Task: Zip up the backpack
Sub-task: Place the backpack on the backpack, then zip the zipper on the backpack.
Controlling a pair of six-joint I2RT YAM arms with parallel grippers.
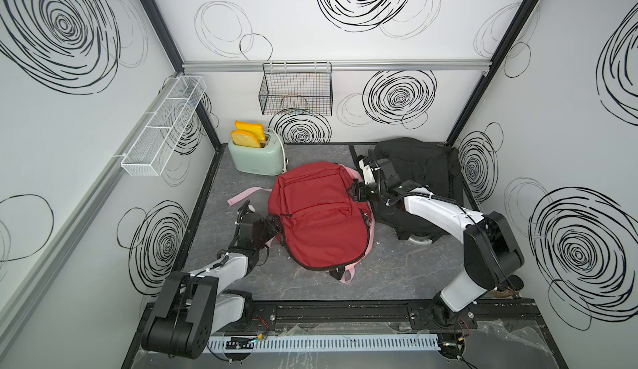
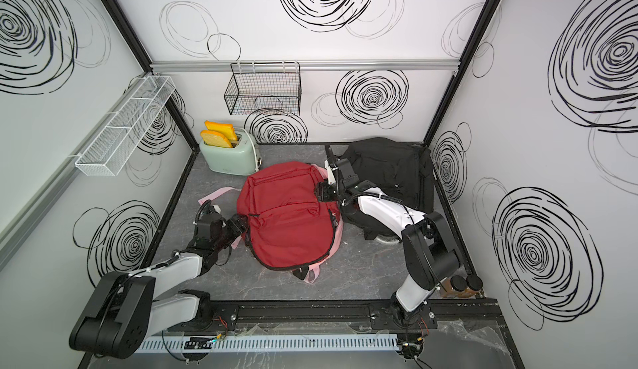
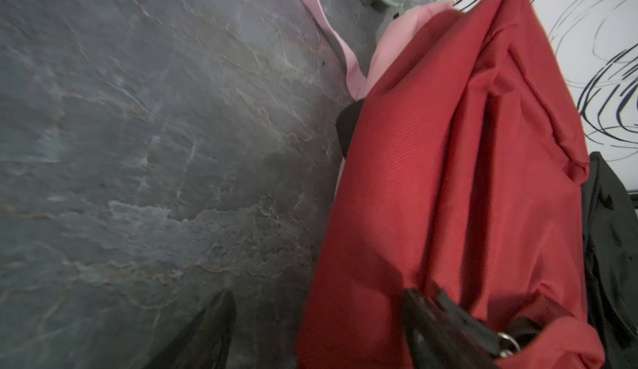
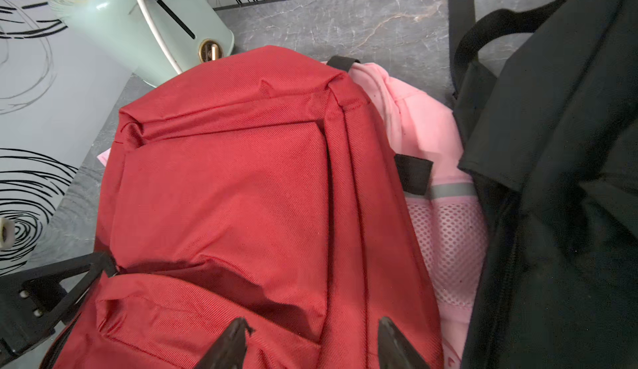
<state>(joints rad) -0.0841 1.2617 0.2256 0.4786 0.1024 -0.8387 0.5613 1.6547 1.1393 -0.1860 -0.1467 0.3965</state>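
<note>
The red backpack (image 1: 321, 212) (image 2: 286, 212) lies flat in the middle of the grey table, its pink back panel (image 4: 431, 136) underneath. At its left edge my left gripper (image 1: 276, 224) (image 3: 321, 319) stands open, one finger (image 3: 424, 325) on the red fabric and the other over the table. A black zipper tab with a metal ring (image 3: 505, 343) sits just beside that finger. My right gripper (image 1: 355, 191) (image 4: 312, 336) is open at the backpack's right side, both fingertips over red cloth, holding nothing.
A black bag (image 1: 421, 170) lies behind the right arm. A mint toaster (image 1: 257, 158) holding toast stands at the back left. Pink straps (image 1: 245, 194) trail left of the backpack. A wire basket (image 1: 295, 91) and a white mesh shelf (image 1: 162, 125) hang on the walls.
</note>
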